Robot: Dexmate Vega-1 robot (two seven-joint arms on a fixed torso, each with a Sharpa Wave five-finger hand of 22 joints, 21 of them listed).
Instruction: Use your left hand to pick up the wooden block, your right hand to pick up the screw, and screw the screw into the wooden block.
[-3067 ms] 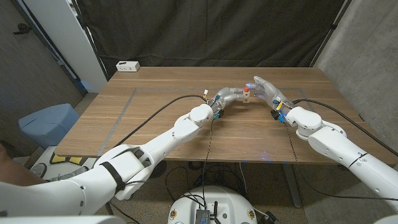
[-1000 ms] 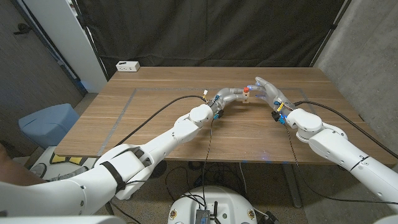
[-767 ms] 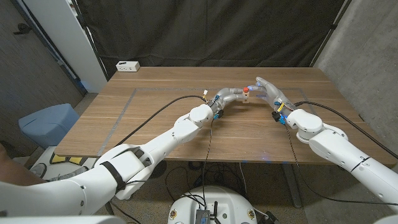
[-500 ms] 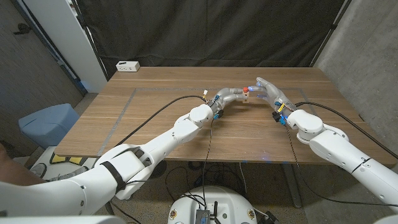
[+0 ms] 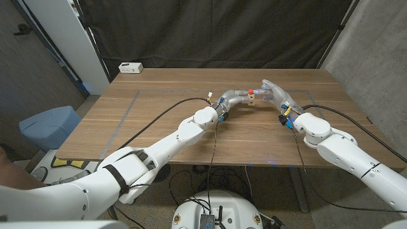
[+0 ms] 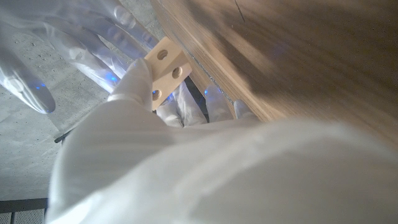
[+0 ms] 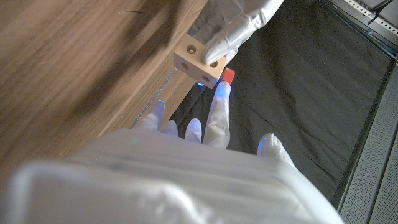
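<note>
Left hand (image 5: 236, 97) holds the wooden block (image 5: 252, 100) pinched in its fingers, a hand's width above the table at about 12 o'clock of centre; right hand (image 5: 275, 93) sits at the block's 3 o'clock, fingers extended toward it; one fingertip (image 7: 219, 93) touches the screw's red head (image 7: 228, 76) at the block's top face; whether the screw is actually pinched, cannot tell.

Risks, biggest first: block twisting in the left pinch once torque goes in, since the hold looks like fingertips on a small faced cube (image 6: 165, 67); screw tipping off-axis or dropping if only one finger bears on it; cross-threading if the shank isn't square to the hole, which can't be judged here; the right hand's other fingers, spread apart, could nudge the block sideways.

Surface: wooden table (image 5: 159, 121), plank grain, pale rectangular outline marked across most of it; black cables (image 5: 159, 114) trail from both wrists across it and could snag; white power strip (image 5: 131, 67) near the 11 o'clock corner.

Room: black curtain (image 5: 216, 32) behind; grey wall (image 5: 375, 57) at 3 o'clock; blue bin (image 5: 49, 126) on the floor at 9 o'clock.
</note>
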